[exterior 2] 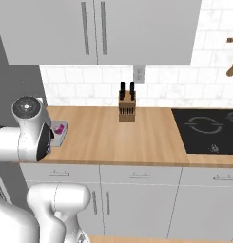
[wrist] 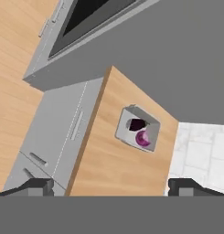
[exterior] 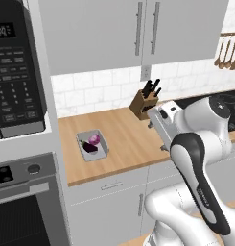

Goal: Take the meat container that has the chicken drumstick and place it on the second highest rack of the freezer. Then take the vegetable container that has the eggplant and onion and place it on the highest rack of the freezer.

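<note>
The vegetable container point(exterior: 92, 145) is a small pale grey tray on the wooden counter point(exterior: 128, 139), near its left end. In it lie the dark eggplant point(exterior: 89, 148) and the pink-purple onion point(exterior: 94, 139). The hand view looks down on the same container point(wrist: 150, 121), eggplant point(wrist: 136, 124) and onion point(wrist: 142, 138) from well above. My gripper point(wrist: 112, 187) is open, its fingertips point(wrist: 38, 186) wide apart with nothing between them. In the right base view my arm hides part of the container point(exterior 2: 61, 134). The meat container, the chicken drumstick and the freezer are out of view.
A knife block point(exterior: 145, 102) stands at the back of the counter by the tiled wall. A microwave point(exterior: 16, 72) and an oven point(exterior: 23, 206) fill the tall unit to the left. A black cooktop point(exterior 2: 208, 126) lies at the right. Wooden utensils point(exterior: 227, 53) hang on the wall.
</note>
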Available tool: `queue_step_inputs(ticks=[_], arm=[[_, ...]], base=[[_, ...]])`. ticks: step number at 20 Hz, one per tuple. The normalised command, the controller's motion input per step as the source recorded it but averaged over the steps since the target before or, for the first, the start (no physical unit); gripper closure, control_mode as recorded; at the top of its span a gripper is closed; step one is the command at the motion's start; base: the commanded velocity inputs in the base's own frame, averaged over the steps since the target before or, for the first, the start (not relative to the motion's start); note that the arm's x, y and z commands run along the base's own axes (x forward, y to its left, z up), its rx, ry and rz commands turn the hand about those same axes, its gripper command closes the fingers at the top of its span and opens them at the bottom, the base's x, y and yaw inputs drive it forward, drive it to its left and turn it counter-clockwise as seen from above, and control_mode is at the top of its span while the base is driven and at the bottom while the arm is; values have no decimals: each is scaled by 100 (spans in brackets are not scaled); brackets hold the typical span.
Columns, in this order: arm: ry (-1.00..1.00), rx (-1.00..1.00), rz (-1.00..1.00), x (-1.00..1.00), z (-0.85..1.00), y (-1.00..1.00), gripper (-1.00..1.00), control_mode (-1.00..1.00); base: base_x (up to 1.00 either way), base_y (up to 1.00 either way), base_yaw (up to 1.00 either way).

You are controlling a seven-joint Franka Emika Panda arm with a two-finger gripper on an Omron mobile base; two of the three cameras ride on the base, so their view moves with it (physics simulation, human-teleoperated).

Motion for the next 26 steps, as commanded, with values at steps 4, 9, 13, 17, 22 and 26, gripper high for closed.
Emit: queue_step_inputs(ticks=[4,9,13,17,22,26], arm=[[18,-6,5,22,-51,36,-100,-100],[19,-3,0,48,-57,57,-100,-100],[14,3,-1,20,-37,52,-100,-100],[3,9,-16,22,-25,31,-100,-100],[0,1,-8,33,-28,4,-100,-100],[10,0,-1,47,-33,0,-100,-100]], base=[[0,0,0],[0,0,0],[0,0,0],[0,0,0],[0,0,0],[0,0,0]])
